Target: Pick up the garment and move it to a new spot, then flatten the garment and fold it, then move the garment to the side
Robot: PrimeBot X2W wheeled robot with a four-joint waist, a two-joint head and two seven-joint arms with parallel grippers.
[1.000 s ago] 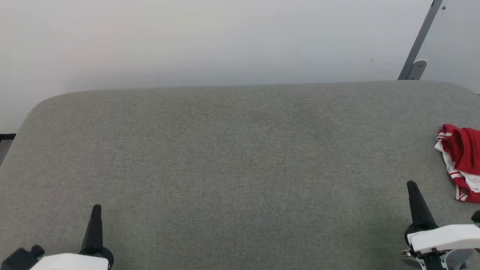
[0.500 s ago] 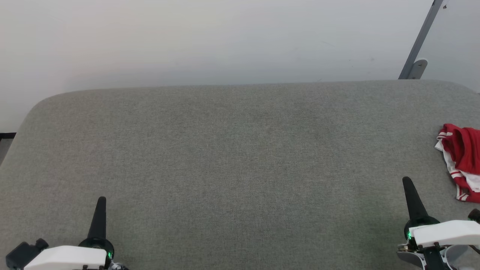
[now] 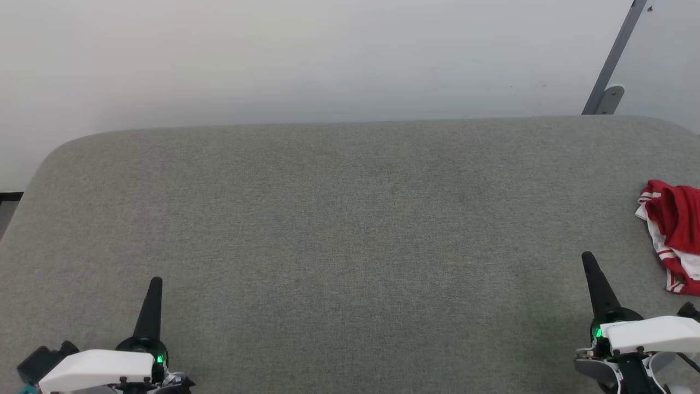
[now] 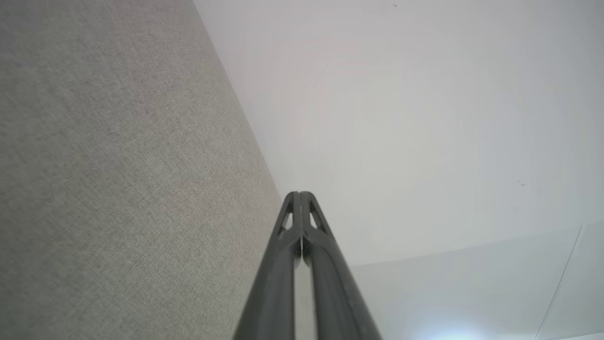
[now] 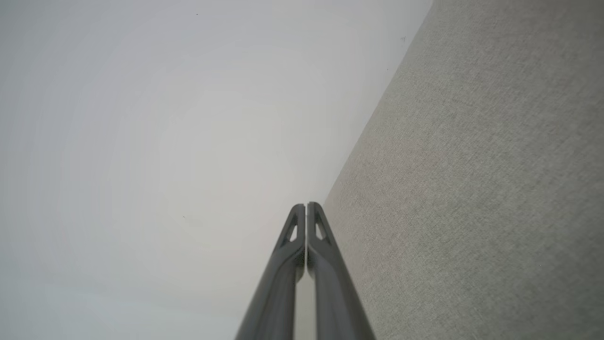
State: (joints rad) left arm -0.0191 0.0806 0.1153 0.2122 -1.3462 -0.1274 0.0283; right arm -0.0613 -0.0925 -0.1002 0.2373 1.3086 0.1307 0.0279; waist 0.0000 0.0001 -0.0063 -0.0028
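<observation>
At the far right of the counter (image 3: 350, 219): garment (image 3: 675, 224) is lying bunched, red with white striped trim, resting on the grey fabric top.
Direction from fingers: garment is sitting right of and slightly beyond the right gripper (image 3: 586, 256), near it but apart.
Long axis: visible part is running near-to-far along the counter's right side.
Nearer arm: right one by far; left gripper (image 3: 157, 281) is hovering well apart at lower left.
Right fingers: pressing together, gripping nothing, seen clenched in the wrist view too (image 5: 306, 206).
Left fingers: likewise clamped on nothing (image 4: 299, 193).
Cut off: frame edge is slicing the garment, so its full extent and outline are not showing.
Hard to make out: whether it is crumpled or loosely folded; this lie is fitting both a shirt waiting for pickup and one set aside.
Background: plain wall (image 3: 328, 54) and a metal post (image 3: 612, 54) are standing behind.
</observation>
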